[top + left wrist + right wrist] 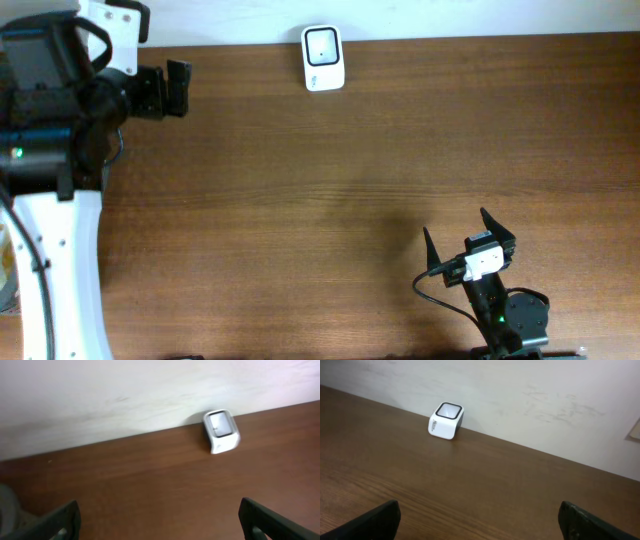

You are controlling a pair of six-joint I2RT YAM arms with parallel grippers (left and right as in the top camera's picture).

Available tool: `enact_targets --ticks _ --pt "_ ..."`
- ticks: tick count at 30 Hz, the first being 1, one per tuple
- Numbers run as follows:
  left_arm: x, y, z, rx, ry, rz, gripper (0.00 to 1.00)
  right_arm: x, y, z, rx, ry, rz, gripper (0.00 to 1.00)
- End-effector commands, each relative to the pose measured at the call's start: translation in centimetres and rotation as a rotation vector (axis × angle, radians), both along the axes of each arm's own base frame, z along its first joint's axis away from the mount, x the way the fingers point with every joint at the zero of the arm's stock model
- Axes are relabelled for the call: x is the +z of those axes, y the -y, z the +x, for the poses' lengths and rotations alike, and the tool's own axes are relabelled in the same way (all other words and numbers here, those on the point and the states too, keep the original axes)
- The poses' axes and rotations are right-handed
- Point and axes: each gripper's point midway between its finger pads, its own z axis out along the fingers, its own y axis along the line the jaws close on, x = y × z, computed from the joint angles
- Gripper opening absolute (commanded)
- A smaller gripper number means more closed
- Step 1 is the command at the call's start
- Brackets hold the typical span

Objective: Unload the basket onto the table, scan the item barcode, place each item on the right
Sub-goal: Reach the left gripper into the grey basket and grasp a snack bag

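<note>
Brown wooden table (pixel 330 200), white scanner (pixel 323 58) at far edge

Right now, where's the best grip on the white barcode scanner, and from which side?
The barcode scanner sits window up with its back near the wall, leaving little room behind it. Probably pinch its two flat side walls, across the narrower width, coming down from above.

the left arm (pixel 50 120) runs off the left and top edges of the overhead view, the right arm (pixel 505 315) off its near edge. in both wrist views only the tips of the fingers (pixel 62 519) show, cut by the bottom edge. the scanner (pixel 221 431) is blurred in the left wrist view; the print (pixel 435 425) on its side is too small to read.
</note>
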Motion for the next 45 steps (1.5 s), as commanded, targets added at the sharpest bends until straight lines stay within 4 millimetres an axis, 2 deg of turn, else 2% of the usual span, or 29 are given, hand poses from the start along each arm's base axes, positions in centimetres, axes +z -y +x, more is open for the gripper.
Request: enact_targets --ticks 1,5,9,13,16,18,20,25,29,34,38,40,42,45 --pt "0.8 -5.5 1.1 0.266 0.036 0.025 0.99 -0.3 0.3 0.1 -0.013 -0.005 0.003 0.99" --pt "2.8 -13.8 -0.6 0.583 0.119 -0.012 0.99 -0.3 0.3 0.1 -0.013 -0.005 0.003 0.99" --pt "2.8 -20.1 -3.2 0.744 0.12 0.001 0.99 -0.3 0.3 0.1 -0.013 -0.005 0.003 0.99" --pt "2.7 -24.9 -6.1 0.875 0.116 0.011 1.0 -0.3 0.3 0.1 -0.013 -0.005 0.003 0.99" --pt "2.0 -27.6 -7.7 0.936 0.087 0.029 1.0 -0.3 0.3 0.1 -0.013 -0.005 0.003 0.99" --pt "0.4 -29.0 -8.5 0.951 0.02 0.057 1.0 -0.3 0.3 0.1 -0.013 -0.005 0.003 0.99" --pt "-2.4 -30.5 -9.1 0.951 -0.089 0.08 1.0 -0.3 0.3 0.1 -0.013 -0.005 0.003 0.99" --pt "-8.3 -31.2 -8.5 0.874 -0.287 0.107 0.98 -0.3 0.3 0.1 -0.013 -0.005 0.003 0.99" --pt "-13.3 -31.6 -8.9 0.825 -0.423 0.124 0.98 -0.3 0.3 0.1 -0.013 -0.005 0.003 0.99" --pt "-16.7 -33.2 -10.3 0.819 -0.501 0.132 1.0 -0.3 0.3 0.1 -0.013 -0.005 0.003 0.99" --pt "-19.0 -33.7 -9.2 0.697 -0.538 0.179 0.99 -0.3 0.3 0.1 -0.013 -0.005 0.003 0.99" --pt "-21.4 -33.8 -8.8 0.635 -0.592 0.185 1.0 -0.3 0.3 0.1 -0.013 -0.005 0.003 0.99" --pt "-23.5 -34.0 -8.6 0.615 -0.639 0.173 0.92 -0.3 0.3 0.1 -0.013 -0.005 0.003 0.99" --pt "-26.1 -34.3 -8.8 0.609 -0.703 0.16 0.91 -0.3 0.3 0.1 -0.013 -0.005 0.003 0.99"
